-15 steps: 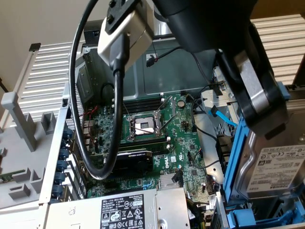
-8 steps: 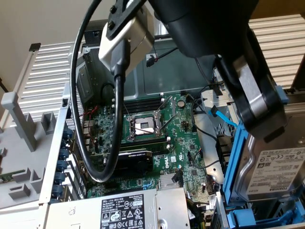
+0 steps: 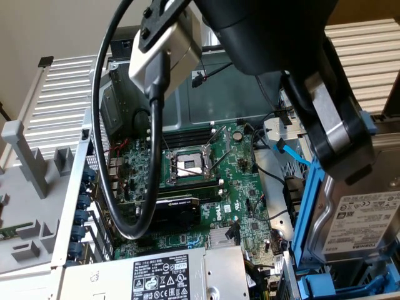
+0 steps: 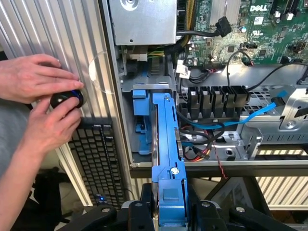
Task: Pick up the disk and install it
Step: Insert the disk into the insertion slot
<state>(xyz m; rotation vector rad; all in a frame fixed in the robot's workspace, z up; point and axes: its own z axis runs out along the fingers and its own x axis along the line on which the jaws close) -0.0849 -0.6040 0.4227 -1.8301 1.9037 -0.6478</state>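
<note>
The disk (image 3: 362,219) held on edge
The tool (image 4: 168,214) is clamped on the disk at the exterior view's right, likely so it fits into the computer (image 3: 206,94).

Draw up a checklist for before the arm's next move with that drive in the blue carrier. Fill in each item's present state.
1. Grip: ok. The gripper is clamped on the end of the blue carrier that frames the disk.
2. Alignment with the drive bay: cannot tell. The disk stands on edge beside it.
3. Cables off the path: not ok. Black and red cables lie close beside the carrier.
4. Person's hands out of the case: ok. They hold a black knob outside it.
5. Disk seated: cannot tell.
</note>
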